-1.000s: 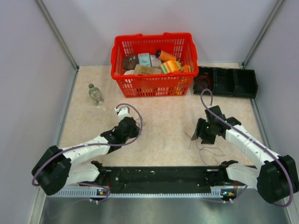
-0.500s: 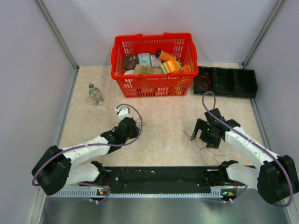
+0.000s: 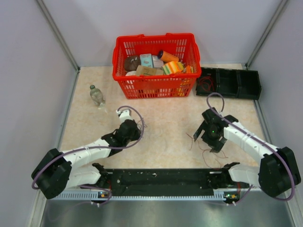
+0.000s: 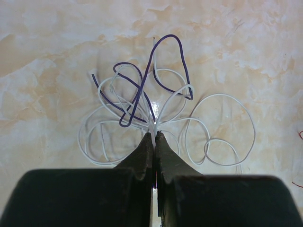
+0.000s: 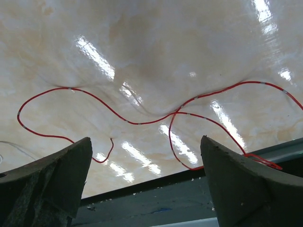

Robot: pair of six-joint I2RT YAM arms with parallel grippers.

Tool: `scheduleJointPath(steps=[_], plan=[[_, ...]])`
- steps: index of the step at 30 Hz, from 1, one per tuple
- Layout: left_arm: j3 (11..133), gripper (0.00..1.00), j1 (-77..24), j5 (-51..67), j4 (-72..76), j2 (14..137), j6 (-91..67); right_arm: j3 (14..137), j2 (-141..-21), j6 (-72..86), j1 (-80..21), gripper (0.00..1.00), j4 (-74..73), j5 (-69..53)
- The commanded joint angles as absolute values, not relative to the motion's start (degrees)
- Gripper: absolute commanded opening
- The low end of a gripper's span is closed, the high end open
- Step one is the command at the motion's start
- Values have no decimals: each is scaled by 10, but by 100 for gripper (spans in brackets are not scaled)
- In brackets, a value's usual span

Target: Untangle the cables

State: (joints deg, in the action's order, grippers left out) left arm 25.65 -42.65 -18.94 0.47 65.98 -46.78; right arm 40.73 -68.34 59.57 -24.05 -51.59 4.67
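Left arm (image 3: 90,150) jaws pinched shut, right arm (image 3: 244,139) jaws spread wide

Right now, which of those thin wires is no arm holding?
The red wire: it lies loose on the table below the open right jaws. The white wires, tangled with the purple one, are pinched in the shut left jaws.

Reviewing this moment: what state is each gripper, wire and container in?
left gripper, shut, pinching the white and purple wires
white and purple wires, tangled in overlapping loops
right gripper, open, empty
red wire, lying loose on the table below it
basket, full of packaged goods
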Motion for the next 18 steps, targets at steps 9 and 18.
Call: scheduleJointPath(steps=[9,18], plan=[[249,0,-425,-192,39,642,-463,388,-656,787,-250,81,-522,61],[244,0,-425,-191,43,637,-462,361,-689,812,-229,76,-489,64]])
